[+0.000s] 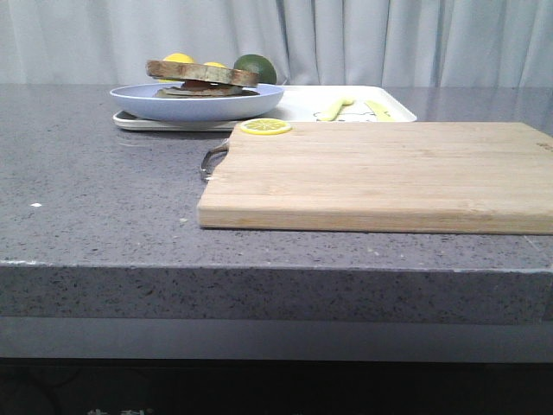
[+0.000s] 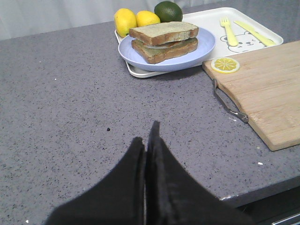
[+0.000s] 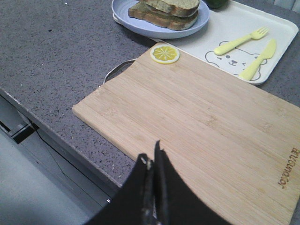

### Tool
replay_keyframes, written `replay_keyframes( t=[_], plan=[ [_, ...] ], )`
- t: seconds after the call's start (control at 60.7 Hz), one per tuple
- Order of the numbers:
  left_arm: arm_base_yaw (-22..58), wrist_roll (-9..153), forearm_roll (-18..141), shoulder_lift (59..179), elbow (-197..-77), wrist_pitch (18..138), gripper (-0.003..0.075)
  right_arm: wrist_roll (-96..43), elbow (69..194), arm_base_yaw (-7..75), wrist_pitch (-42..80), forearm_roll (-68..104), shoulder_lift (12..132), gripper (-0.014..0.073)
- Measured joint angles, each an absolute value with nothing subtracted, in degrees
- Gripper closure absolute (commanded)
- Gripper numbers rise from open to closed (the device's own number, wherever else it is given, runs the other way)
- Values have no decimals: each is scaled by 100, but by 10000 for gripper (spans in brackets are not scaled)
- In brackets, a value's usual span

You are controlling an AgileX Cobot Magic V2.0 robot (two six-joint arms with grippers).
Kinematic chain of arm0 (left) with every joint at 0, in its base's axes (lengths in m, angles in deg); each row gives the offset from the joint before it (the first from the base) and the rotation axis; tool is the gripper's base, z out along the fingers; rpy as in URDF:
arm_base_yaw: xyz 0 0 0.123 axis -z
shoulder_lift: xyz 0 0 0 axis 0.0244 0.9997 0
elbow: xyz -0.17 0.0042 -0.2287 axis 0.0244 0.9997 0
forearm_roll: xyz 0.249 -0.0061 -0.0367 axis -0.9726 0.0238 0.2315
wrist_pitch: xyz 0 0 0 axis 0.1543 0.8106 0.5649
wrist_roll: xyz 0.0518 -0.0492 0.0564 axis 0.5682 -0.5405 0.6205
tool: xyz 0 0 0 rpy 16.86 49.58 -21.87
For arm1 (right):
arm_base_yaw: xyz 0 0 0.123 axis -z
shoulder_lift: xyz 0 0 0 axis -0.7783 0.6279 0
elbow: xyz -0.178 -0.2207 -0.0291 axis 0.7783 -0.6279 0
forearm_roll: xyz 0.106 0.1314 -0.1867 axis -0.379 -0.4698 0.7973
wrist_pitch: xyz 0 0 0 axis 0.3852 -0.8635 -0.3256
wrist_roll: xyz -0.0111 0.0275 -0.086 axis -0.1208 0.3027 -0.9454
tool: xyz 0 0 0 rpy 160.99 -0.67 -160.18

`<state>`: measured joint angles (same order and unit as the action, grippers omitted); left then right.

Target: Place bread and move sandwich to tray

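Observation:
The sandwich (image 1: 203,76), two brown-crusted slices with egg white between, sits on the light-blue plate (image 1: 197,102). The plate rests on the near-left end of the white tray (image 1: 346,108) at the back of the table. Its top slice is the plain greenish-tan bread (image 2: 163,32); no other loose slice shows. The sandwich (image 2: 164,40), plate (image 2: 140,58) and tray (image 2: 206,21) show in the left wrist view, and the sandwich (image 3: 166,10) and tray (image 3: 234,28) in the right. My left gripper (image 2: 146,136) is shut and empty over bare table. My right gripper (image 3: 151,157) is shut and empty over the board's front edge. Neither shows in the front view.
A wooden cutting board (image 1: 380,177) with a metal handle (image 1: 212,161) lies in front of the tray, a lemon slice (image 1: 265,127) on its far-left corner. Two lemons (image 2: 136,19) and a lime (image 2: 168,10) sit behind the plate. A yellow fork (image 3: 236,41) and knife (image 3: 258,60) lie on the tray.

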<state>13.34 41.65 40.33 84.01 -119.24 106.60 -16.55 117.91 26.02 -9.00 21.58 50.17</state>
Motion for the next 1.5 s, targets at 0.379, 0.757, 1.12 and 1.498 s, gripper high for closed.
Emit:
replay_keyframes(
  t=[0.379,0.757,1.12,1.498],
  plan=[
    [1334,3830,3397,8225,-11145,9551,741,-1655,11791,2602,-900,2158,5017,664],
    [792,3067,3492,6337,-8954,7985,741,-1655,11791,2602,-900,2158,5017,664],
    [199,2906,3838,6090,-7924,7021,741,-1665,11791,2602,-928,2168,5017,664],
    [199,2725,3849,6090,-7924,6851,741,-1665,11791,2602,-942,2168,5017,664]
  ],
)
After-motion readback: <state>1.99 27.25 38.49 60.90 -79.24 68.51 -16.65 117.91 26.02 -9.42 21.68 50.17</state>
